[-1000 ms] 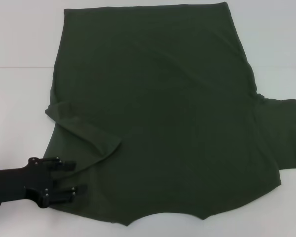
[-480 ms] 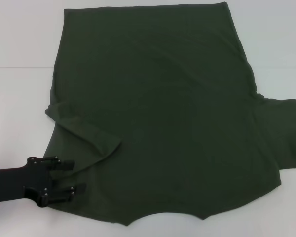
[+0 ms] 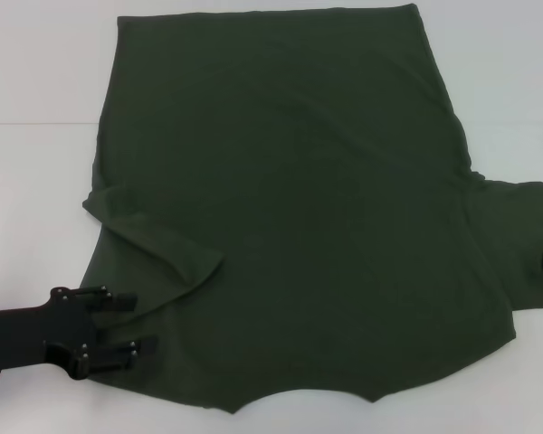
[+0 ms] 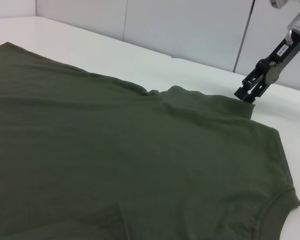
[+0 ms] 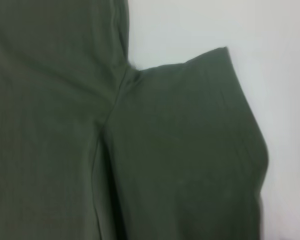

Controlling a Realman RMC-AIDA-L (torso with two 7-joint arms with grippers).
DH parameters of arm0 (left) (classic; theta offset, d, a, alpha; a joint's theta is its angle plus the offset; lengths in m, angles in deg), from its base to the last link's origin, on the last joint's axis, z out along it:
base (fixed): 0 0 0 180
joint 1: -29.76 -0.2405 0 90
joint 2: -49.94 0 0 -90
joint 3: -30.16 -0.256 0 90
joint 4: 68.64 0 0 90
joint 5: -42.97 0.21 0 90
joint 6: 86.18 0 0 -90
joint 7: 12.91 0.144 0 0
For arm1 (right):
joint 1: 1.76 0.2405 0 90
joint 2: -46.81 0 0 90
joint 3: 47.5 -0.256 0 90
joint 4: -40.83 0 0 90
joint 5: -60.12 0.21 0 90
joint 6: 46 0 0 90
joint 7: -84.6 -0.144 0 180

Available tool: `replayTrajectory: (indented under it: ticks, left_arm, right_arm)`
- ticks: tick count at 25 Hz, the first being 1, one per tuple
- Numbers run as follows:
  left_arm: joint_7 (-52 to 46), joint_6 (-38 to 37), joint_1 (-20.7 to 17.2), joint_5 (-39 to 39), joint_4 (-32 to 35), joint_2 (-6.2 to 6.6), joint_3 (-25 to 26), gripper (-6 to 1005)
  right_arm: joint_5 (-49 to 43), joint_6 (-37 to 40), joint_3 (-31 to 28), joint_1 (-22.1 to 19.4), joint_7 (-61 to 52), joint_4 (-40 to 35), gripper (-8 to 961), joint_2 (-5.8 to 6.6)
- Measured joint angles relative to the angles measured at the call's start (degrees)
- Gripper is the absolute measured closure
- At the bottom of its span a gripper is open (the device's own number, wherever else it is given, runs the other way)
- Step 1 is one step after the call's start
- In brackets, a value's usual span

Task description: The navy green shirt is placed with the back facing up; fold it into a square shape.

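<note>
Shirt (image 3: 299, 208) lies flat on the white worktop (image 3: 36, 181), back up, left sleeve already folded inward, right sleeve still out. Left end effector (image 3: 140, 325) sits at the shirt's near left edge, fingers spread — pinching nothing. Right end effector (image 4: 252, 89) hovers at the right sleeve's outer edge, how far the fingers are open is hard to tell. Step in hand, I'd say: right sleeve fold. Next move needs a grip on that sleeve hem, then a carry inward.

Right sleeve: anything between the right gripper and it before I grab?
Nothing visible. The right gripper hangs just above the outer edge of the navy green shirt's spread right sleeve, with only bare white table around. The left gripper sits at the folded-in left sleeve.
</note>
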Motion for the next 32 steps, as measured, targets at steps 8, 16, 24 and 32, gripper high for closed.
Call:
replayTrajectory:
  ticks: [8,16,24,32]
  left_arm:
    - [0.00,0.05,0.00,0.00,0.00,0.00,0.00,299]
    - [-0.01,0.09,-0.09,0.00,0.00,0.00,-0.01,300]
    - [-0.01,0.09,-0.05,0.00,0.00,0.00,0.03,299]
    - [-0.01,0.61,0.08,0.00,0.01,0.00,0.01,300]
  right_arm:
    - [0.14,-1.43,0.89,0.70,0.57,1.63,35,-0.52]
    - [0.13,-1.98,0.92,0.76,0.64,1.84,39,-0.61]
    - [-0.21,-2.98,1.53,1.05,-0.15,1.88,43,-0.70]
    - [-0.33,-3.41,3.07,1.27,-0.76,1.88,339,-0.69]
